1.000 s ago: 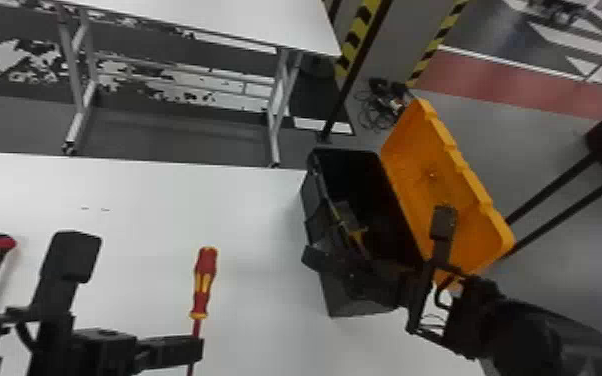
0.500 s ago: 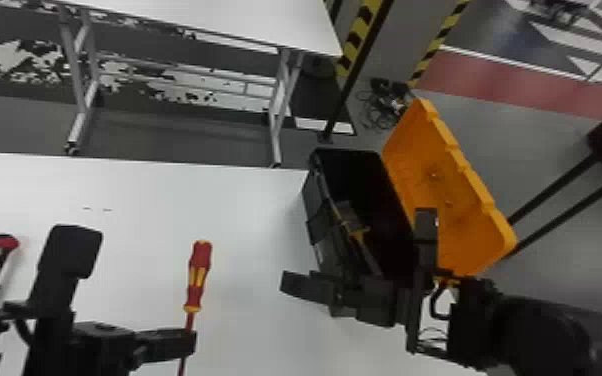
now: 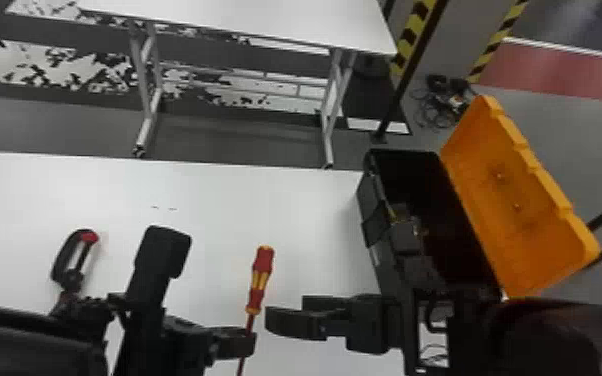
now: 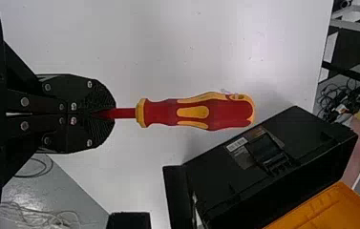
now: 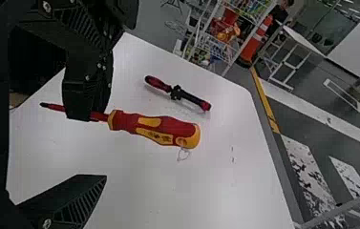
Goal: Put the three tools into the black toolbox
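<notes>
Two claws, one screwdriver, an open toolbox alongside

One black toolbox [image 3: 375, 200] stands at the right side of the white counter [image 3: 290, 210], its orange lid [image 3: 515, 200] swung open to the right. Something dark with bits of yellow shows at its opening; what it is, I cannot tell. The right arm covers the box's near end in the head view, and the right claw [image 3: 286, 311] sits in the way, between screwdriver and box. A red-and-black tool [image 3: 60, 260] lies on the counter's left side, with the left arm between it and the screwdriver. Across the floor is another white table [image 3: 265, 17], and cables [image 3: 437, 107] are bunched near a dark post [image 3: 410, 75].

The screwdriver [image 3: 264, 260] has its red-and-yellow handle towards the far side and its shaft running towards the near edge, the long axis leaning slightly right at the handle end. In the left wrist view that axis runs in line with the fingers, handle outward.

The left claw [image 3: 249, 342] is clenched on the shaft just below the handle; in the right wrist view the tip pokes out past the gripping finger. The right claw is released, its fingers spread apart and empty, near the screwdriver.
</notes>
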